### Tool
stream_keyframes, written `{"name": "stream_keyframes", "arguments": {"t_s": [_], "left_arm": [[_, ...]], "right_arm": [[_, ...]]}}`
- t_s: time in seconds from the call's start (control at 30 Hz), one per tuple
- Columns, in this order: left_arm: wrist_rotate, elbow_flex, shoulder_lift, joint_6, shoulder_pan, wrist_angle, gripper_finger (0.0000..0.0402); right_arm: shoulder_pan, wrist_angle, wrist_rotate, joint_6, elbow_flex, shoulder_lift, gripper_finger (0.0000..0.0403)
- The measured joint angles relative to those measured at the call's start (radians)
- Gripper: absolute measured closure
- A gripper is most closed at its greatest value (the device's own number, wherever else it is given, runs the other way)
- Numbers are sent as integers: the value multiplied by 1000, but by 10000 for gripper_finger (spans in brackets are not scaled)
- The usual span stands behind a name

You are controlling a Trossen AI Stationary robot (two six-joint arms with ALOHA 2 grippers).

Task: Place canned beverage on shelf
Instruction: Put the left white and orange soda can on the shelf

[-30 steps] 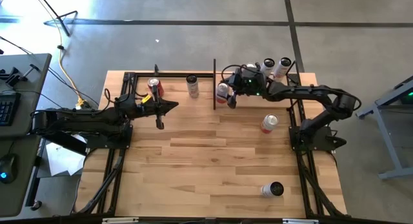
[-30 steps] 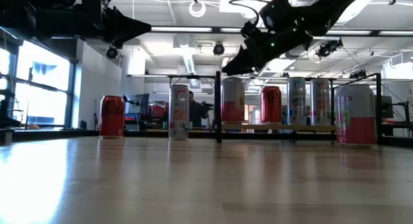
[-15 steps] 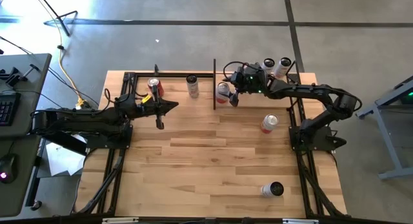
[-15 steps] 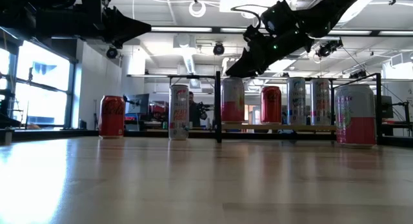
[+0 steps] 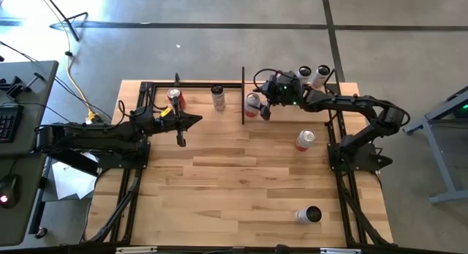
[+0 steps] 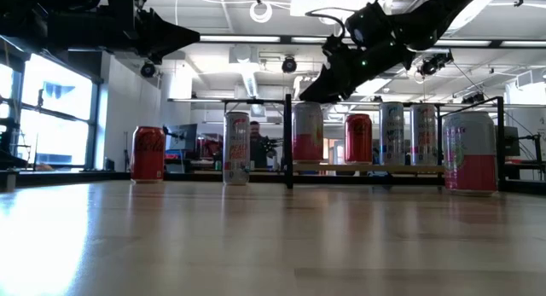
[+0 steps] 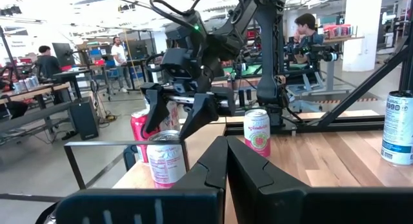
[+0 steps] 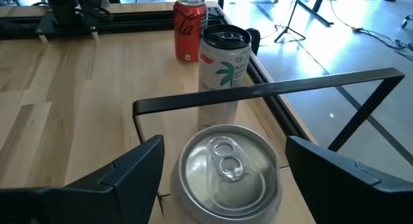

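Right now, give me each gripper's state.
Left gripper: shut, holding nothing.
Right gripper: open, fingers either side of a can on the shelf, not gripping.

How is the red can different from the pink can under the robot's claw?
The red can is short and red all over; the pink can is about as tall, white on top and pink below. The red can stands on the bare table, left of the black plate; the pink can stands right of it, with the open right gripper above its top. Both stand upright.
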Motion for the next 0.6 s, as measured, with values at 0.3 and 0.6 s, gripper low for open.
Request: {"name": "stream_keyframes", "arguments": {"t_s": [0.3, 0.6], "left_arm": [[0, 0, 0, 0, 0, 1, 401], [0, 0, 0, 0, 0, 1, 401]], "right_arm": [[0, 37, -8, 5, 1, 67, 93], [1, 52, 31, 64, 2, 72, 127]]}}
